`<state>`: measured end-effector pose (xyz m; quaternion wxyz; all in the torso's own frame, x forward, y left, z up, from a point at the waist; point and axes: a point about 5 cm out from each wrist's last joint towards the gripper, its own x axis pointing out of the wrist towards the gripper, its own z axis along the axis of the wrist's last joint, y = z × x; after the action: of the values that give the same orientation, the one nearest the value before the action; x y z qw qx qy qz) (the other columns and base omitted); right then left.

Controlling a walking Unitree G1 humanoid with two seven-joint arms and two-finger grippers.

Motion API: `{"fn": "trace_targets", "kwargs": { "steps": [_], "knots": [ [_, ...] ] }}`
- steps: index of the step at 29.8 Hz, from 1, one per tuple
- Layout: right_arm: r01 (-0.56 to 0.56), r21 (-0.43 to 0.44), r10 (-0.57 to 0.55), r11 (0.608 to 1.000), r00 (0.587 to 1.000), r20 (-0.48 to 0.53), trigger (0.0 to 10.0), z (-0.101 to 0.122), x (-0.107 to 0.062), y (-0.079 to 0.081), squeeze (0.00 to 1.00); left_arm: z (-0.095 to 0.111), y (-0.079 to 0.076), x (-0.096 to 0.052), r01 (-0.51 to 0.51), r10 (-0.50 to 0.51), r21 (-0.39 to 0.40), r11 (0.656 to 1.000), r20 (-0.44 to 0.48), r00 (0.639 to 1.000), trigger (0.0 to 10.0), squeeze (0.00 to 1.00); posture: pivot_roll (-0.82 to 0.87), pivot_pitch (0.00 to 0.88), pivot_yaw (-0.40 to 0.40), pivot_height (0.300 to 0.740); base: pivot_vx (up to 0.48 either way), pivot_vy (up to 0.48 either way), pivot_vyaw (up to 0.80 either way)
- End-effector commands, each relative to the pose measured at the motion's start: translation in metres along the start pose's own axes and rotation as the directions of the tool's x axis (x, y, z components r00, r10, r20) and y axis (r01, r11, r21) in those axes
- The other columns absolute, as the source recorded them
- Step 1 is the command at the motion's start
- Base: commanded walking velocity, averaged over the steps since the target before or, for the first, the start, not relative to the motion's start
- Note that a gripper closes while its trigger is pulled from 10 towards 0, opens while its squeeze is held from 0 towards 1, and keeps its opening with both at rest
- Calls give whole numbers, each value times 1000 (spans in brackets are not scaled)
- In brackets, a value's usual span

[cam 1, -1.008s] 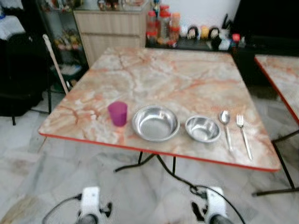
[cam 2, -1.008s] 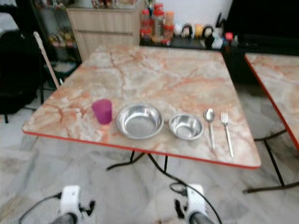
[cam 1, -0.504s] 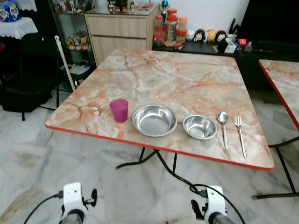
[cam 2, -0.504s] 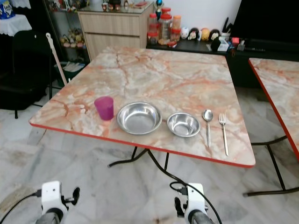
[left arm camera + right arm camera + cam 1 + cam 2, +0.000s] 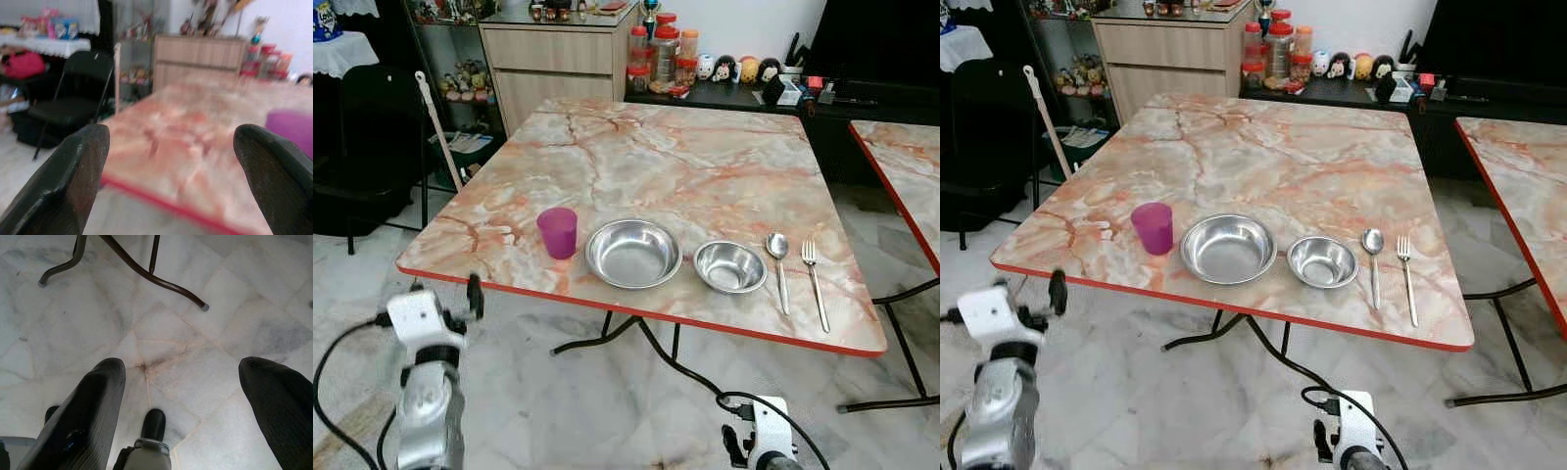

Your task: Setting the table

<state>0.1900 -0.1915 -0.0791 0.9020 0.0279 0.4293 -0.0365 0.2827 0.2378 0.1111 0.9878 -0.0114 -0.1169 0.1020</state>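
— Along the table's near edge? Purple cup (image 5: 557, 232), upright, at the left end; just beside it, large steel bowl (image 5: 633, 254).
— Then small steel bowl (image 5: 730, 266), spoon (image 5: 778, 261), fork (image 5: 815, 280), parallel, lying flat.

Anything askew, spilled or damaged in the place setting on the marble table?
Nothing stands out. The purple cup, large steel bowl, small steel bowl, spoon and fork sit upright in a tidy row along the table's near edge, with no spills.

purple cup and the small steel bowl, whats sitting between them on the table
The large steel bowl sits between the purple cup and the small steel bowl, all in one row near the table's front edge; this shows in both eye views.
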Motion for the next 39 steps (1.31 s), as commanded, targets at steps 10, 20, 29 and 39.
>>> {"fn": "trace_targets", "kwargs": {
  "steps": [10, 20, 29, 39],
  "knots": [
    [33, 37, -33, 999, 999, 11, 10000, 1, 0, -2, 0, -12, -53, 3, 146, -155, -101, 984, -90, 984, 10000, 0, 154, 0, 7, 740, 0, 0, 0],
    [30, 19, -30, 999, 1000, 1, 10000, -2, -1, -4, 0, -13, -65, 1, 159, -178, -153, 975, -119, 977, 10000, 0, 139, 0, 3, 740, 0, 0, -453],
    [41, 13, -41, 999, 999, -1, 10000, -2, -1, -8, 0, -14, -62, -2, 164, -186, -155, 974, -139, 973, 10000, 0, 144, 0, -1, 740, 0, 0, -565],
    [30, 6, -30, 1000, 999, 12, 10000, 0, -1, -4, 0, -15, -71, -4, 220, -253, -159, 962, -225, 941, 10000, 0, 153, 0, 4, 740, 0, 0, -106]
  ]
}}
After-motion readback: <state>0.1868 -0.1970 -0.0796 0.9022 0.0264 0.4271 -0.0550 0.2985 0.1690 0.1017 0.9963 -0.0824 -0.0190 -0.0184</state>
